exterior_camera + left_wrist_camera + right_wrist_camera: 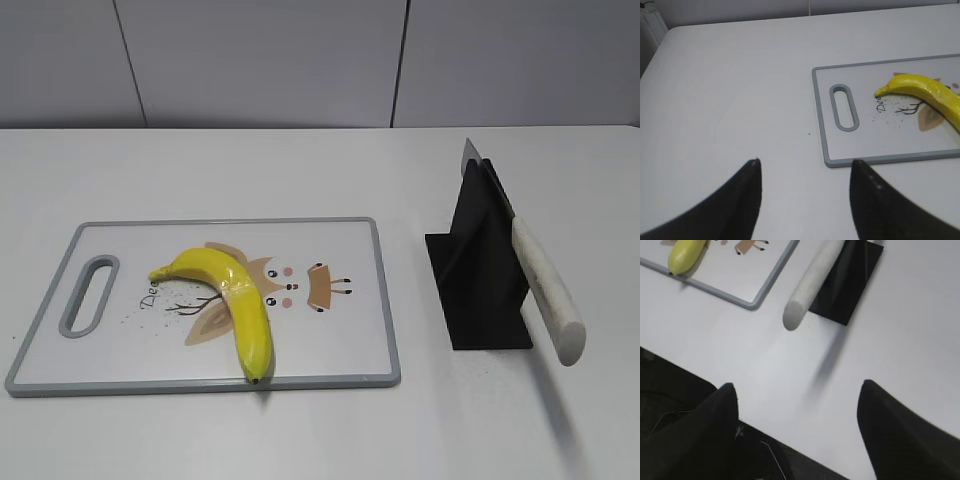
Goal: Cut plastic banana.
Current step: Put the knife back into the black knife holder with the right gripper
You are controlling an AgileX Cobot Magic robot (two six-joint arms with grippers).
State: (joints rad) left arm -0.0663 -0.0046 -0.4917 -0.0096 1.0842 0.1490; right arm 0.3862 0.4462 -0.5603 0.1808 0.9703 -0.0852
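The plastic banana (235, 298) is glossy yellow and sharply bent, lying on a white cutting board (340, 350) with a grey rim and a cartoon print. It also shows in the left wrist view (927, 92) and its dark tip shows in the right wrist view (684, 254). A knife with a white handle (545, 290) rests slanted in a black stand (478, 265), handle toward the front. My left gripper (805, 165) is open above bare table left of the board. My right gripper (797, 390) is open over the table's front edge, short of the knife handle (812, 282). Neither gripper shows in the exterior view.
The white table (300, 170) runs back to a grey panelled wall. The board's handle slot (88, 295) is at its left end. The table's front edge (700, 372) lies under the right gripper, with dark floor and cables below it.
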